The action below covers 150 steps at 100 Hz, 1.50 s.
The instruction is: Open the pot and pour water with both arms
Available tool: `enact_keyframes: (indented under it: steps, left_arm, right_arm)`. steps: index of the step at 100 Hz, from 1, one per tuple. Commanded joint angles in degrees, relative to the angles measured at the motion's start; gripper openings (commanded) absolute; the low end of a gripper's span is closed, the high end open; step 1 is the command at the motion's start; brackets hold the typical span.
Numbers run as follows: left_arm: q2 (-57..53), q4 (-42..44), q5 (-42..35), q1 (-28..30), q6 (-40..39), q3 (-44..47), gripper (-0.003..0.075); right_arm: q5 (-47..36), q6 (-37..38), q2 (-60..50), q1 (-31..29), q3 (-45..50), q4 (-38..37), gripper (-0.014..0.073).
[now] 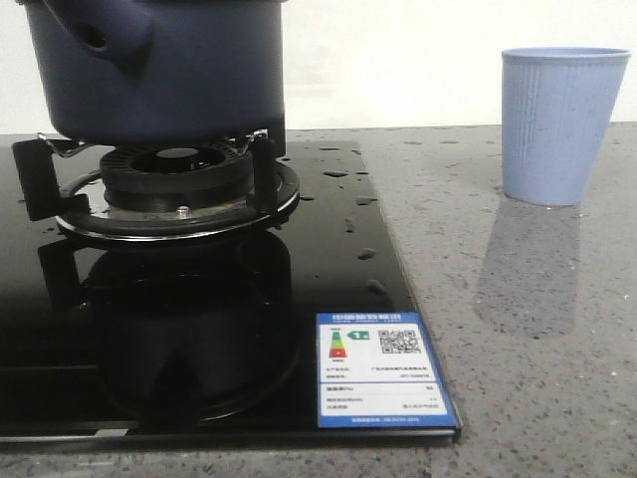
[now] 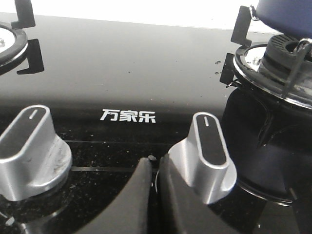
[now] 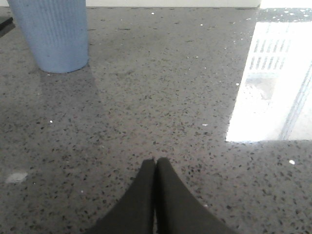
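The surface (image 1: 537,299) is a speckled grey stone counter, and a black glass hob (image 1: 328,289) takes up its left part, reaching to the near edge. That hob is the natural seat for the pot (image 1: 159,70): the dark navy pot stands on the burner grate (image 1: 179,194) toward the far left of the surface, its stubby side tube turned to the left. Its top is cut off by the picture, so whether a lid is on cannot be told.

The pale blue ribbed cup (image 1: 562,124) stands upright on bare stone near the far right edge, well apart from the pot, probably set there as the vessel to receive the pour. The hob's energy label (image 1: 381,370) sits at its near right corner. Small drops of water (image 1: 343,174) lie on the glass just right of the burner.

The left fingers (image 2: 155,168) are pressed together, grasping nothing, low over the hob's front beside a silver knob (image 2: 207,156), the pot well beyond them. The right fingers (image 3: 155,168) are likewise closed and empty over bare stone, the cup far ahead, no pot in their view. The task looks not yet begun.
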Motion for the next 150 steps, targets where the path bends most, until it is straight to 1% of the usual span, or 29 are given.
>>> enact_keyframes:
  steps: [1,80,88,93,97,100,101,102,107,109,112,114,118,122,125,128,141,150]
  left_arm:
    - [-1.37,-0.46,-2.53,0.16,-0.38,1.55,-0.002]
    - [-1.37,-0.46,-2.53,0.16,-0.38,1.55,-0.002]
    - [-1.37,0.12,-2.92,0.16,-0.38,1.55,-0.002]
    - [-1.37,0.23,-3.39,0.16,-0.38,1.55,-0.002]
    - [-1.37,0.54,-4.11,0.16,-0.38,1.55,-0.002]
    - [-1.37,0.54,-4.89,0.16,-0.38,1.55,-0.002]
    - [-1.37,0.1,-5.42,0.16,-0.38,1.55,-0.002]
    - [-1.37,0.1,-5.73,0.16,-0.38,1.55,-0.002]
    - [-1.37,-4.35,-8.41,0.16,-0.38,1.55,-0.002]
    - [-1.37,-7.44,-9.77,0.16,-0.38,1.55,-0.002]
    - [-1.37,-14.0,-11.64,0.02,-0.38,1.55,-0.002]
    - [-1.37,-16.91,-12.97,0.02,-0.38,1.55,-0.002]
    - [-1.37,-25.52,-15.11,0.02,-0.38,1.55,-0.002]
    - [-1.37,-32.11,-17.15,0.02,-0.38,1.55,-0.002]
    - [-1.37,-33.98,-18.33,0.02,-0.38,1.55,-0.002]
    - [-1.37,-37.58,-19.49,0.02,-0.38,1.55,-0.002]
    - [-1.37,-53.48,-18.96,0.02,-0.38,1.44,-0.002]
    - [-1.37,-57.45,-19.39,0.02,-0.38,0.96,-0.002]
  right_arm:
    - [-1.4,-0.35,-1.0,-0.36,0.76,-0.71,-0.0067]
    - [-1.52,-0.35,-1.0,-0.36,0.76,-0.86,-0.0067]
    - [-4.8,-0.35,-1.0,-0.36,0.76,-1.44,-0.0067]
    - [-9.45,-0.35,-1.0,-0.36,0.76,-1.03,-0.0067]
    - [-12.91,-0.09,-1.0,-0.36,0.76,0.97,-0.0067]
    - [-16.32,0.34,-1.0,-0.36,0.76,3.33,-0.0067]
    - [-17.67,0.34,-1.0,-0.36,0.76,5.22,-0.0067]
    - [-17.67,0.48,-1.0,-0.36,0.76,5.22,-0.0067]
    - [-22.51,0.61,-1.0,-0.36,0.76,9.19,-0.0067]
    - [-23.58,0.61,-1.0,-0.36,0.76,10.87,-0.0067]
    - [-26.23,0.61,-1.0,-0.36,0.76,13.53,-0.0067]
    - [-27.24,0.73,-1.0,-0.36,0.65,15.56,-0.0067]
    - [-28.0,0.71,-1.0,-0.36,0.65,18.7,-0.0067]
    - [-27.45,0.71,-1.0,-0.36,0.65,21.97,-0.0067]
    - [-26.45,0.71,-1.0,-0.36,0.65,23.67,-0.0067]
    - [-25.37,0.71,-1.0,-0.36,0.65,25.22,-0.0067]
    - [-21.81,0.71,-1.0,-0.36,-0.22,28.43,-0.0067]
    - [-18.01,0.71,-0.74,-0.36,-3.42,28.67,-0.0067]
